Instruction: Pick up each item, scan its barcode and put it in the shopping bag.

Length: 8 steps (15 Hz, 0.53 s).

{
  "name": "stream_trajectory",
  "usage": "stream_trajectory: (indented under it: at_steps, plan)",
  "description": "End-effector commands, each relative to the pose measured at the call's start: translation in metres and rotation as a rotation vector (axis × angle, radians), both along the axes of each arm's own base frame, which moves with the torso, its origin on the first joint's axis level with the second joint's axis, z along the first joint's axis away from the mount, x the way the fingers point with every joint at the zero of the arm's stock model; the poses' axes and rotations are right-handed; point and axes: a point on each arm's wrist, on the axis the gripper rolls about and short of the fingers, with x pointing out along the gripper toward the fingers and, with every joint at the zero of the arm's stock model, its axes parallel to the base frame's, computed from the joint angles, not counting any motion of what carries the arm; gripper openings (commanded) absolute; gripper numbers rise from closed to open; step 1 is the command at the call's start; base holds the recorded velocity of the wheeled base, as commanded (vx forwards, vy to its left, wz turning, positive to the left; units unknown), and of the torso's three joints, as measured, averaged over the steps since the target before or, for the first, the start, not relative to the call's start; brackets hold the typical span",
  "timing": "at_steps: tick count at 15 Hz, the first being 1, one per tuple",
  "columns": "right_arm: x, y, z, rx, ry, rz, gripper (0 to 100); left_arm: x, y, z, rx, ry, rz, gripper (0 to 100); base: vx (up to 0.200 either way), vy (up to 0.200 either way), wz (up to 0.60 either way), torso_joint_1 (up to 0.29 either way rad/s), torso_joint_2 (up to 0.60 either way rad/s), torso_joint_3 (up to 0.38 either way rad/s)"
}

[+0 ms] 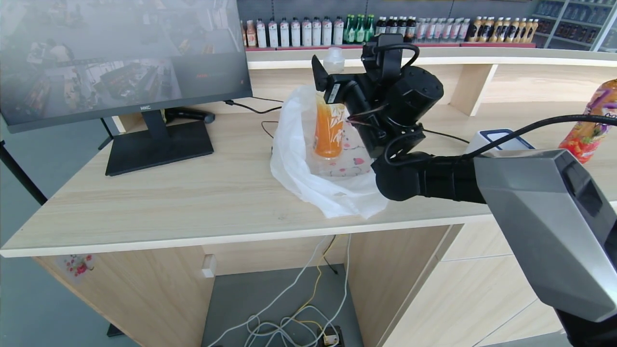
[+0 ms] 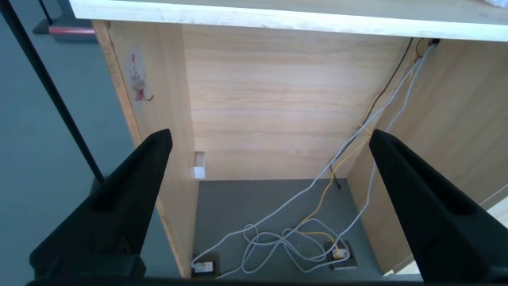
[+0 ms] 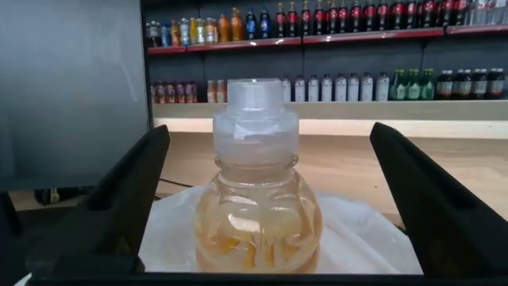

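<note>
Bottle [image 1: 329, 130]: standing inside shopping bag [image 1: 294, 164].
Right gripper [image 3: 268, 135]: my fingers spread wide, flanking bottle, not touching.
Left gripper [image 2: 270, 143]: my fingers wide, empty.

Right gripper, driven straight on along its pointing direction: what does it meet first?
Probably the orange drink bottle standing in the shopping bag, centred ahead of the open right gripper; how near is unclear.

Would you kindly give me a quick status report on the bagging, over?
Left gripper open, low before the desk front. Right gripper open around the juice bottle, standing in the shopping bag. Nothing blocking; second bottle on the counter.
</note>
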Motion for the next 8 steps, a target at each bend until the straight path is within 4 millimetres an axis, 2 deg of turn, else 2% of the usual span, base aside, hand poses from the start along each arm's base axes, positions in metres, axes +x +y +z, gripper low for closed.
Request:
stream_trajectory:
  at_steps: [1, 2, 4, 6, 8]
  plan:
    - [-0.016, -0.007, 0.027, 0.049, -0.078, 0.007, 100, 0.000, 0.000, 0.000, -0.001, 0.001, 0.002, 100, 0.000, 0.000, 0.00, 0.000, 0.00, 0.000]
    - [-0.028, -0.013, 0.042, 0.069, -0.112, 0.008, 100, 0.000, 0.000, 0.000, -0.001, 0.001, 0.000, 100, 0.000, 0.000, 0.00, 0.000, 0.00, 0.000]
    - [-0.047, -0.026, 0.044, 0.036, -0.061, 0.011, 100, 0.000, 0.000, 0.000, -0.001, 0.001, 0.000, 100, 0.000, 0.000, 0.00, 0.000, 0.00, 0.000]
    - [-0.075, -0.044, 0.032, -0.006, 0.006, 0.012, 100, 0.000, 0.000, 0.000, -0.001, 0.001, 0.000, 100, 0.000, 0.000, 0.00, 0.000, 0.00, 0.000]
    - [-0.098, -0.059, 0.011, -0.009, 0.012, 0.015, 100, 0.000, 0.000, 0.000, -0.001, 0.001, 0.000, 100, 0.000, 0.000, 0.00, 0.000, 0.00, 0.000]
